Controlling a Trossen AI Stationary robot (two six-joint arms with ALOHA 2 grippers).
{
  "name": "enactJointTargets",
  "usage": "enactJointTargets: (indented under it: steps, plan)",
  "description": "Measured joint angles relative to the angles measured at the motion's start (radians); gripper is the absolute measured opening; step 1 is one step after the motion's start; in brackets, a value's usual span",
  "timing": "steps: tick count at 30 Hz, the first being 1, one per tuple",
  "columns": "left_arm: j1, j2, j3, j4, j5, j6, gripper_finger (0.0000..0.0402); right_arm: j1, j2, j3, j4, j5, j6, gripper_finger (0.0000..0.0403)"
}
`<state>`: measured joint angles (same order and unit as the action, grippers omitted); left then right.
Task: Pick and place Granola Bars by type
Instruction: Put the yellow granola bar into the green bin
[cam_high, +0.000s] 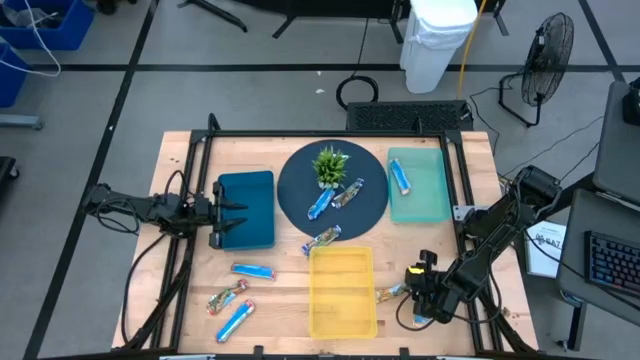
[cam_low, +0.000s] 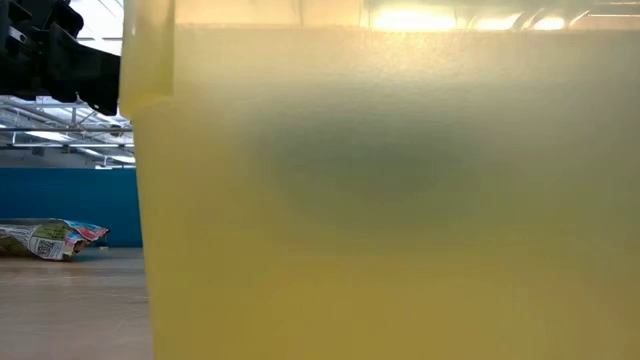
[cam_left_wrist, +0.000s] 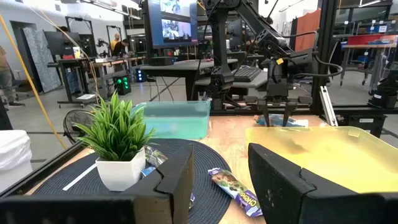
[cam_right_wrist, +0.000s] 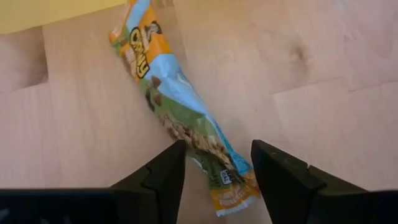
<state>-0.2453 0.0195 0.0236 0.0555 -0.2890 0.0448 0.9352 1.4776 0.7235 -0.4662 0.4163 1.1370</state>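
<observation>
My right gripper (cam_high: 418, 290) (cam_right_wrist: 217, 152) is open low over the table, right of the yellow tray (cam_high: 343, 318). Its fingers stand on either side of one end of an orange, green and blue granola bar (cam_right_wrist: 177, 102) (cam_high: 389, 293) that lies flat on the wood. My left gripper (cam_high: 215, 218) (cam_left_wrist: 217, 165) is open by the dark blue tray (cam_high: 250, 208). One blue bar (cam_high: 400, 178) lies in the teal tray (cam_high: 430, 200). A blue bar (cam_high: 320, 203) and a mixed bar (cam_high: 347, 195) lie on the round dark mat (cam_high: 300, 185).
More bars lie on the wood: a mixed one (cam_high: 322, 240) by the mat, and a blue one (cam_high: 252, 270), a mixed one (cam_high: 228, 297) and another blue one (cam_high: 235, 320) left of the yellow tray. A small potted plant (cam_high: 330, 165) stands on the mat. A black frame (cam_high: 455, 180) rims the table.
</observation>
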Motion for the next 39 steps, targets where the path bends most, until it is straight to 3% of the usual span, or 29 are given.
enactJointTargets:
  steps: [8, 21, 39]
  plan:
    - [0.0, 0.0, 0.0, 0.0, 0.0, 0.0, 0.0159, 0.0, 0.0, 0.0, 0.005, -0.002, -0.004, 0.0147]
    - [0.0, 0.0, 0.0, 0.0, 0.0, 0.0, 0.0159, 0.0, 0.0, 0.0, 0.006, -0.031, -0.058, 0.0008]
    - [0.0, 0.0, 0.0, 0.0, 0.0, 0.0, 0.0159, 0.0, 0.0, 0.0, 0.006, -0.03, -0.077, 0.0001]
